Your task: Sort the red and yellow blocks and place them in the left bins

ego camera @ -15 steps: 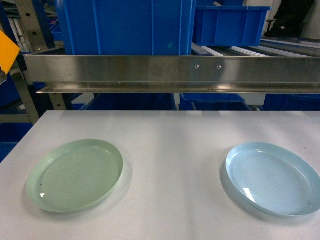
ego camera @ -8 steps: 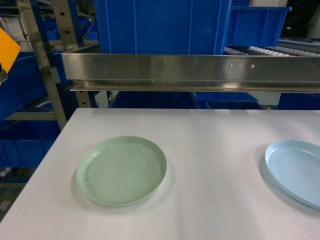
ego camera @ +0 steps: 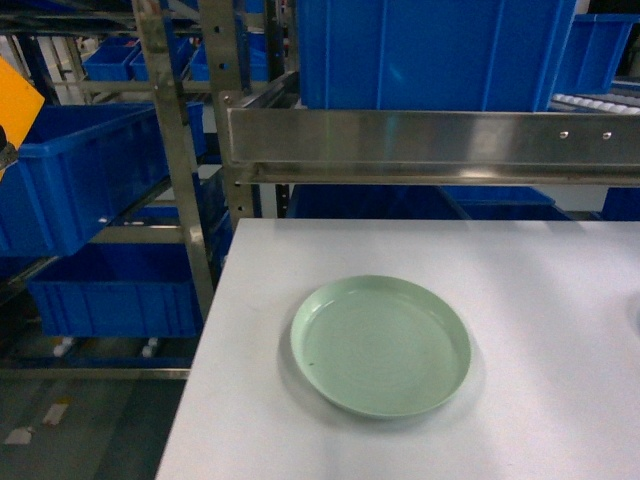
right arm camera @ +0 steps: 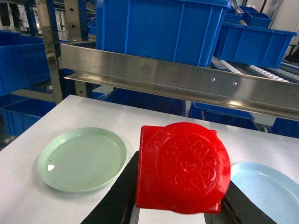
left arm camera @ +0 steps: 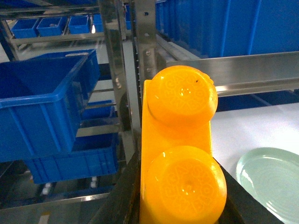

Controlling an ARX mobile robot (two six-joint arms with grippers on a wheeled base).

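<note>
The yellow block (left arm camera: pixel 180 154), orange-yellow with two round studs, fills the left wrist view, and my left gripper (left arm camera: pixel 180 207) is shut on it with a black finger on each side. Its corner shows at the head view's left edge as the yellow block (ego camera: pixel 14 100). In the right wrist view my right gripper (right arm camera: pixel 180 207) is shut on the red block (right arm camera: pixel 182 168), a squat brick with one stud, held above the white table. The left bins (ego camera: pixel 90 190) are deep blue crates on a steel rack left of the table, one also seen as the blue bin (left arm camera: pixel 42 107).
A pale green plate (ego camera: pixel 380 345) lies on the white table (ego camera: pixel 560 270); a pale blue plate (right arm camera: pixel 264 191) lies to its right. A steel rail (ego camera: pixel 430 140) crosses behind the table with big blue crates (right arm camera: pixel 159 28) above. Rack uprights (ego camera: pixel 175 150) stand between table and bins.
The head view has swung left: the green plate slid rightward, the pale blue plate slid almost out of view, and the rack with the left bins came into sight.
</note>
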